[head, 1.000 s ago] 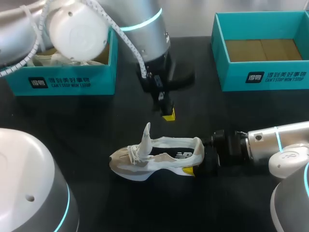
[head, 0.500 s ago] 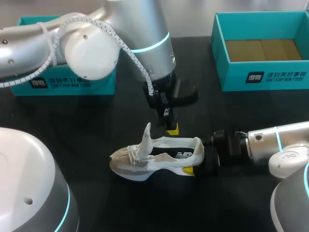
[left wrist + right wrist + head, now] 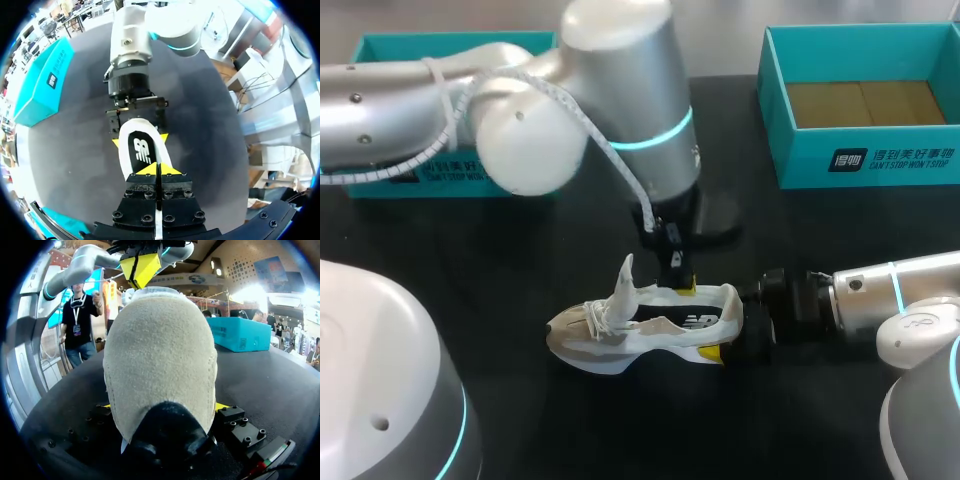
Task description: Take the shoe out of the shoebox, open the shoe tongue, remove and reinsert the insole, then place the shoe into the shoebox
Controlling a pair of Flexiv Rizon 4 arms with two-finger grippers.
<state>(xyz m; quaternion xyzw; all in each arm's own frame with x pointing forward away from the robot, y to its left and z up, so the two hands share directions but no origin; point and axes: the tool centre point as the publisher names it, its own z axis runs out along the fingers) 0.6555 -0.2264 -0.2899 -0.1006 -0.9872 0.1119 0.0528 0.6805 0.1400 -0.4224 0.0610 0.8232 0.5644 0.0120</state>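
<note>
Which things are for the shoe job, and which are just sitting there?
For the job:
shoe, its heel gripped by the right gripper
insole, inside the shoe
left gripper, shut, over the shoe's opening
right teal box

Maybe just sitting:
left teal box, partly behind the left arm; I cannot tell which box is the shoe's

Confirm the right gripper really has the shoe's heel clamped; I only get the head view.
Observer: Confirmed. The right wrist view shows the heel of the shoe inside the right gripper, a yellow tip against each side.
Operator: Report the left fingers.
Observer: The left wrist view shows the left gripper with its yellow tips pressed together, no gap.
Operator: Say what lies ahead of them.
Observer: The insole, flat inside the shoe, just beyond the tips.
</note>
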